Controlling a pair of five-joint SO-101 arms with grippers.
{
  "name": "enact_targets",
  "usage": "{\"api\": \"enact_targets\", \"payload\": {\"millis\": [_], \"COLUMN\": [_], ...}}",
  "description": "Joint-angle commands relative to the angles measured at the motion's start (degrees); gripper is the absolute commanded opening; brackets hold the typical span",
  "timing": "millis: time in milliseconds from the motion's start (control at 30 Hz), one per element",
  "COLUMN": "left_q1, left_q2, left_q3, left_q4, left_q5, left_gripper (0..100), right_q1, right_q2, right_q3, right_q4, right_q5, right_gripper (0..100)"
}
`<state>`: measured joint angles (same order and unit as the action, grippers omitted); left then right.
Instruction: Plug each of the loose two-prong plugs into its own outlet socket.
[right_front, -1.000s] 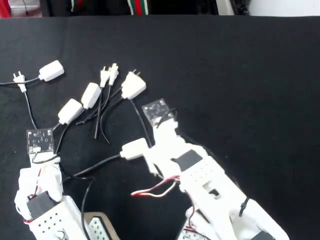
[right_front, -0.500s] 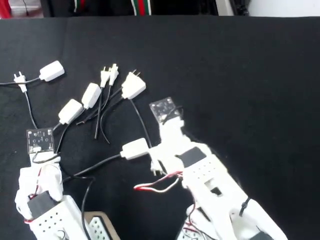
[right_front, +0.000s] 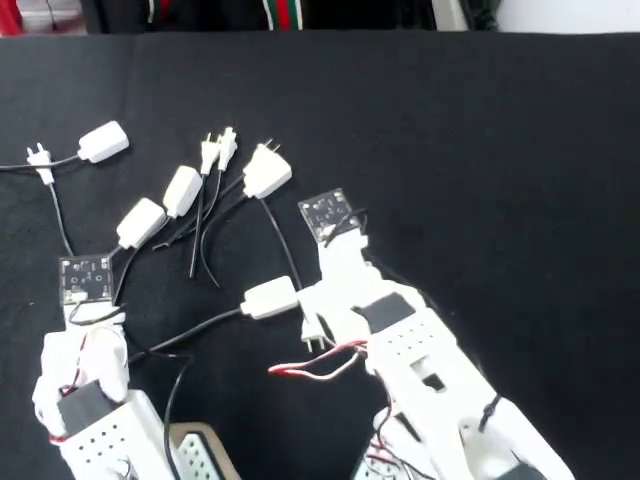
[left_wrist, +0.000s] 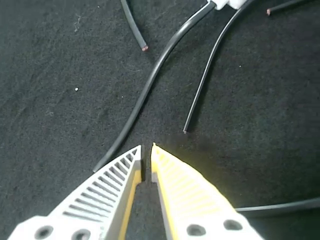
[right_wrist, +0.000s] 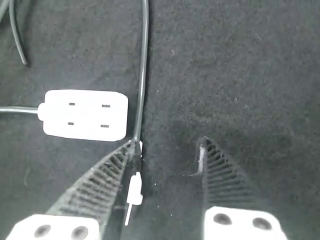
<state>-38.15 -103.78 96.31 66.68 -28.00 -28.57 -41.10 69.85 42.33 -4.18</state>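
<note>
Squarely over the black table (right_front: 520, 150), my right gripper (right_wrist: 167, 145) stands partly open and holds nothing, its jaws straddling a loose two-prong plug (right_wrist: 134, 192). The plug lies inside the gap, close against the finger on the socket's side; whether it actually touches that finger I cannot quite tell. Its long axis runs along the fingers, prongs pointing back toward my wrist and away from the white outlet socket (right_wrist: 82, 114). The socket sits just beside that same fingertip, slots facing up. The plug's black cable (right_wrist: 145, 75) leads on past the socket's end. By my judgement the plug must be lifted and turned about before its prongs can meet a pair of slots, and this arm is by far the nearer to it. My left gripper (left_wrist: 146, 147) hangs well apart from plug and socket, pinched almost closed on nothing, above loose black cables (left_wrist: 150, 90).
</note>
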Motion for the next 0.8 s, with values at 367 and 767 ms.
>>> {"api": "enact_targets", "payload": {"millis": [367,767], "left_q1": [0.22,0.48], "left_q2": [-0.62,-0.62], "left_q3": [1.01,1.01], "left_q4": [0.79,1.05], "left_q5": [0.09,-0.79], "left_gripper": [5,5], "right_q1": [0.53,-1.49], "right_q2": [0.48,29.14], "right_q3": [-6.9,-28.0], "right_q4": [10.46,21.01], "right_q5": [2.11,-1.23], "right_gripper": [18.8,18.5]}}
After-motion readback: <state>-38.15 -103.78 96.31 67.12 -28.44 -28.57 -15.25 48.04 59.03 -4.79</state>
